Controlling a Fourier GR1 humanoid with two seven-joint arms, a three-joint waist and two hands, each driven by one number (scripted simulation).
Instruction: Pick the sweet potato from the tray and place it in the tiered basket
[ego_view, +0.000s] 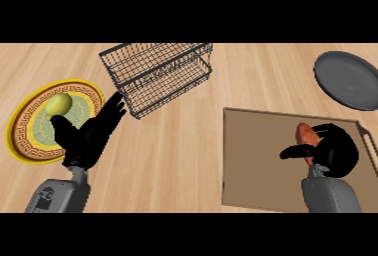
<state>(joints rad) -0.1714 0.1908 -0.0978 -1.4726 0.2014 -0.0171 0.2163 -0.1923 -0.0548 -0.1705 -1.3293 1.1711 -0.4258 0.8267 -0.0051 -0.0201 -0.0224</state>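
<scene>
Grasp step: right hand (334, 150) curled around potato (306, 134) over tray (258, 165). Next: lift, carry leftward to basket (159, 75). Left hand (92, 137) open, resting.

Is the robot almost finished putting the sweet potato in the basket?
Not yet, it is near the start. Done: the right hand has reached the tray and its fingers curl round the sweet potato. In hand: the sweet potato, held just over the tray. Left: carrying it across to the tiered basket, which holds nothing visible, and letting go. The left hand rests open near the yellow plate.
</scene>
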